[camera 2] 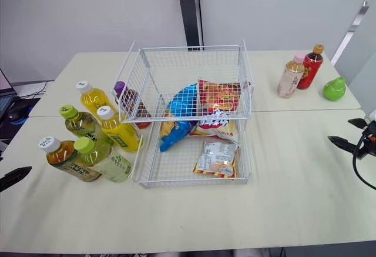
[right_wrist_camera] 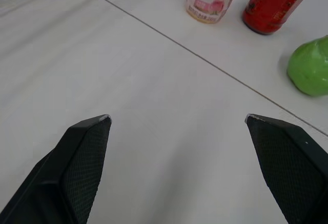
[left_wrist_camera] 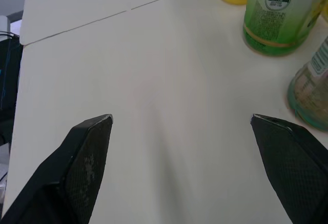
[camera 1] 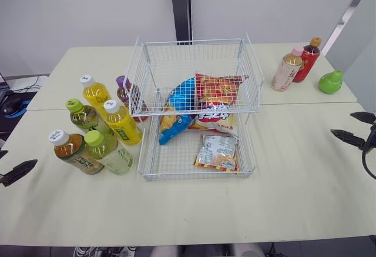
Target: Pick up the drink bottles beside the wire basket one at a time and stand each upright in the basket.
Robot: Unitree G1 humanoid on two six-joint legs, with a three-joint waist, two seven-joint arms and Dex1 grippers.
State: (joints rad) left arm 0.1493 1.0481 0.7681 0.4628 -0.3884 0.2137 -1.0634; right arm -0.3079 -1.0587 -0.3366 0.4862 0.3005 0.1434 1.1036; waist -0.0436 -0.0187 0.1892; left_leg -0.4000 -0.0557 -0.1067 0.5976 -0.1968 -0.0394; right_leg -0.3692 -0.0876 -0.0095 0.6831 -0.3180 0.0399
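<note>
A two-tier white wire basket [camera 1: 194, 48] stands mid-table; its upper tier is empty and snack bags [camera 1: 202, 107] lie in the lower one. Several drink bottles stand upright to its left: two yellow ones [camera 1: 122, 122], two with green caps [camera 1: 108, 151], a brown tea bottle [camera 1: 73, 150] and a purple-capped one [camera 1: 123, 89]. To the basket's far right stand a pink-capped bottle [camera 1: 286, 69] and a red bottle [camera 1: 308, 59]. My left gripper [left_wrist_camera: 182, 117] is open over bare table, left of the bottle group. My right gripper [camera 1: 341, 123] is open and empty near the table's right edge.
A green pear-shaped object [camera 1: 331, 82] sits beside the red bottle. A seam [right_wrist_camera: 205, 60] runs across the joined tabletops. Bare table lies in front of the basket and between it and my right gripper. A dark post [camera 1: 180, 7] rises behind the table.
</note>
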